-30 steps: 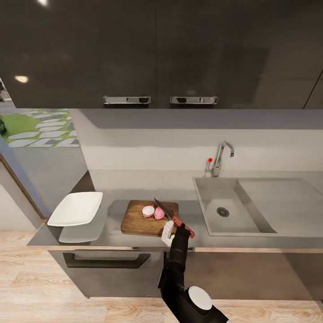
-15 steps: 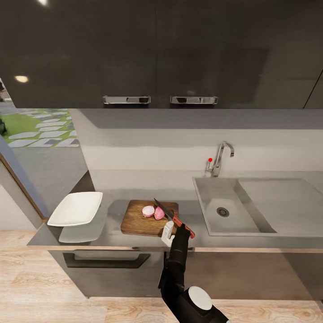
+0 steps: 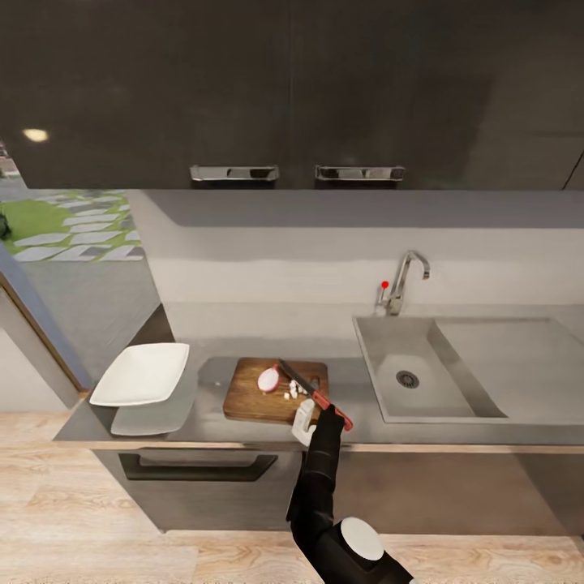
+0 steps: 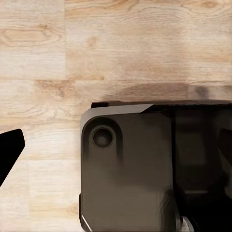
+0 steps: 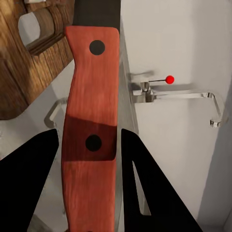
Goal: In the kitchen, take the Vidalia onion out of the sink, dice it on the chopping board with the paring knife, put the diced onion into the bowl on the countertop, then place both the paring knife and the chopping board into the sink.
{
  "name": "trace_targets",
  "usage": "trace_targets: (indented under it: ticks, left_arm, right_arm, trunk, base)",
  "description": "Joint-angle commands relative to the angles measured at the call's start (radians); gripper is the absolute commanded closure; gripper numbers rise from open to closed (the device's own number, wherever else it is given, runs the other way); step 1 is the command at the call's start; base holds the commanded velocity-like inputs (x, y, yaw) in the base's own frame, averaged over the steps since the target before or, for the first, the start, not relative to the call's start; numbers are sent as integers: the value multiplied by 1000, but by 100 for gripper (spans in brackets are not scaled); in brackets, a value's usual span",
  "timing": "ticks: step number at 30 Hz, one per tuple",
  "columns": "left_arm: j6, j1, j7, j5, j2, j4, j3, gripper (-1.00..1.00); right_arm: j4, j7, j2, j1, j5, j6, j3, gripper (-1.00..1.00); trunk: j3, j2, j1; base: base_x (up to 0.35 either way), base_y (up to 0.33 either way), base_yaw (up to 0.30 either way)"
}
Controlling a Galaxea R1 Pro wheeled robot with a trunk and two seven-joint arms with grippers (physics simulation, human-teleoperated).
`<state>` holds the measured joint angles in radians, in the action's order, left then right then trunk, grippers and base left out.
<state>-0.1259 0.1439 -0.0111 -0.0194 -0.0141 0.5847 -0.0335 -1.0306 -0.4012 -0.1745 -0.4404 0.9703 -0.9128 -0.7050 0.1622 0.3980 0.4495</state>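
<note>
On the grey worktop [image 3: 365, 385], the right hand [image 3: 318, 412] held the knife [image 3: 312, 392] tight over the board [image 3: 247, 397]. Half an onion [image 3: 268, 379] and small white bits [image 3: 295, 390] lay there. More cutting looked due next.

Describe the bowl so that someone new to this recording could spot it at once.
Find the sink set in the long grey countertop; the dark wooden chopping board lies to its left. Further left, at the counter's end, sits the bowl, the lone white, shallow, square, empty dish.
</note>
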Motion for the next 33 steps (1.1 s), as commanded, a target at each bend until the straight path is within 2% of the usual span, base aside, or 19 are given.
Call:
trace_targets:
  ticks: [1,16,25,33]
  left_arm:
    - [-1,0,-1,-2,0,1,-2,-100]
    - [-1,0,-1,-2,0,1,-2,-100]
    - [-1,0,-1,-2,0,1,-2,-100]
    - [-1,0,-1,-2,0,1,-2,-100]
  right_arm:
    - [1,-6,0,-1,-2,-6,-3,100]
    - [-19,-9,0,-1,-14,-6,0,100]
    - [-119,-13,0,-1,-14,-9,2,100]
    - [-124,-11,0,-1,-15,-9,1,100]
  trunk:
    - [3,2,1]
    - [15,2,1]
    - [15,2,1]
    - [15,2,1]
  base:
    - [0,14,0]
    - [0,1,0]
    - [0,8,0]
    - [0,202,0]
